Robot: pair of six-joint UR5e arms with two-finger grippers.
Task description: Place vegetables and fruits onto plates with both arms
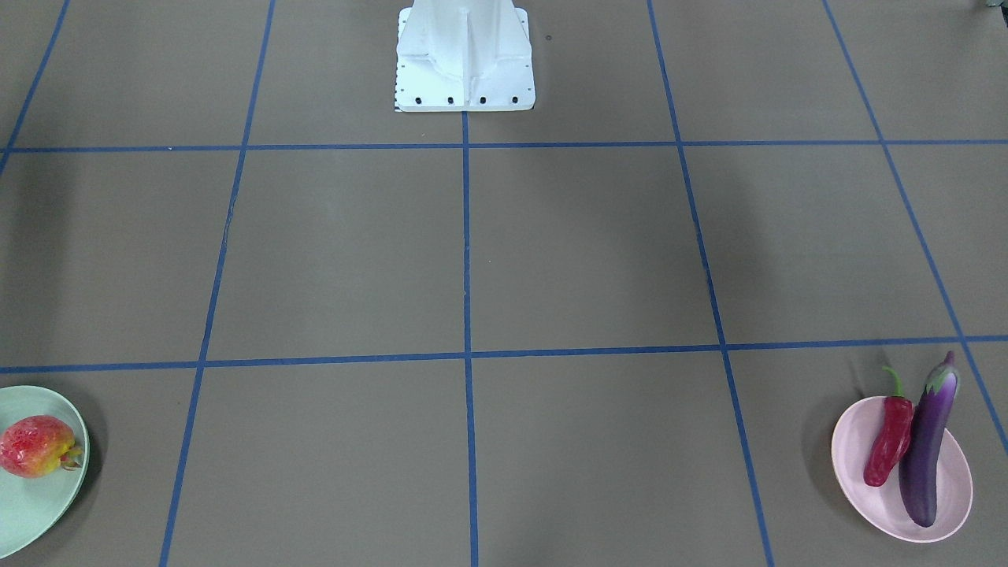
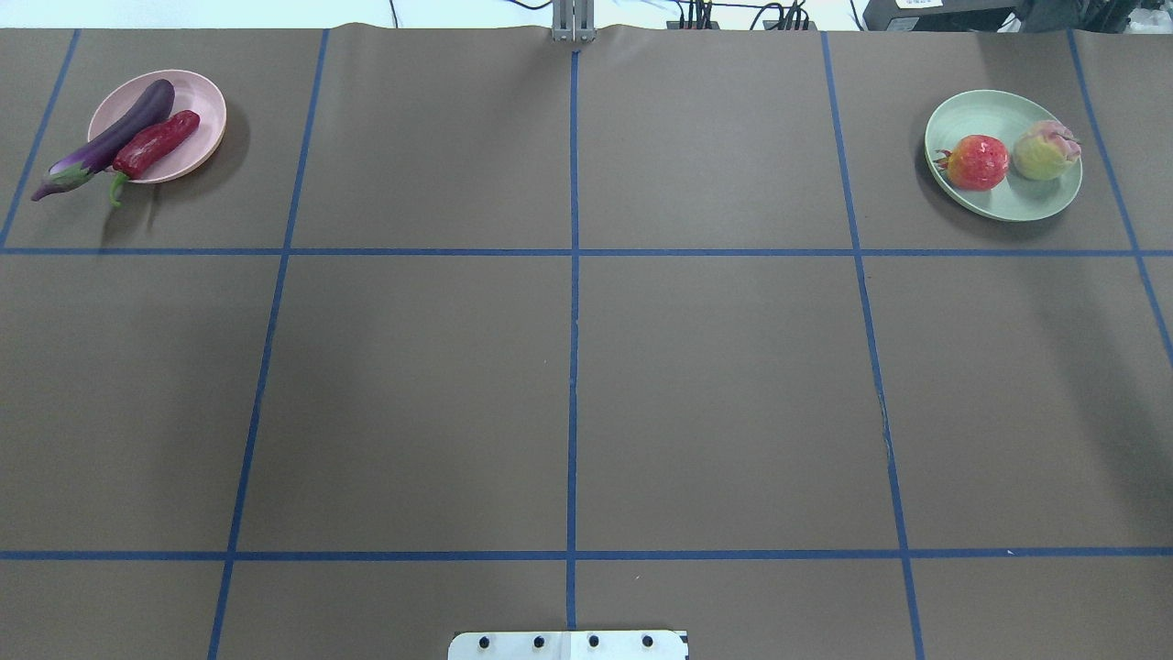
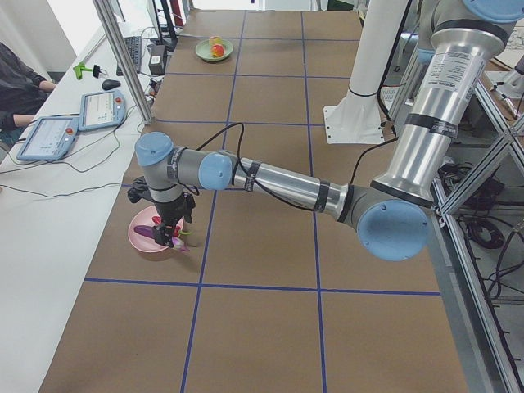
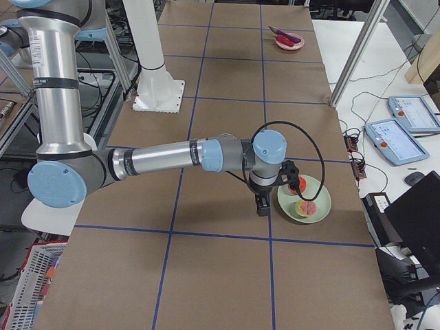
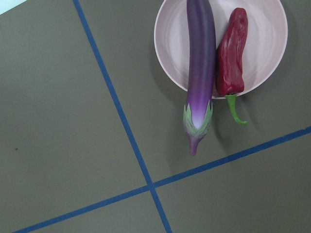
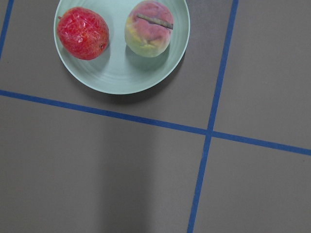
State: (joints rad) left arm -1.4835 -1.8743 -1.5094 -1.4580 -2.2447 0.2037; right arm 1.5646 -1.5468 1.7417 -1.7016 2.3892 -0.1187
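Observation:
The purple eggplant [image 2: 105,139] and the red chili pepper [image 2: 154,145] lie side by side on the pink plate [image 2: 197,101], with their stem ends over its rim. The red-and-yellow fruit [image 2: 977,161] and the peach [image 2: 1045,151] sit on the mint green plate [image 2: 999,110]. My left gripper [image 3: 168,233] shows only in the exterior left view and hangs high above the table. My right gripper [image 4: 261,205] shows only in the exterior right view, beside the green plate [image 4: 304,199]. Both grippers are open.
The brown table carries a blue tape grid [image 2: 574,275]. The white base block [image 1: 465,59] stands at the robot's edge. Tablets [image 3: 49,135], cables and an aluminium post [image 3: 123,57] are along the far side, where an operator [image 3: 16,86] sits.

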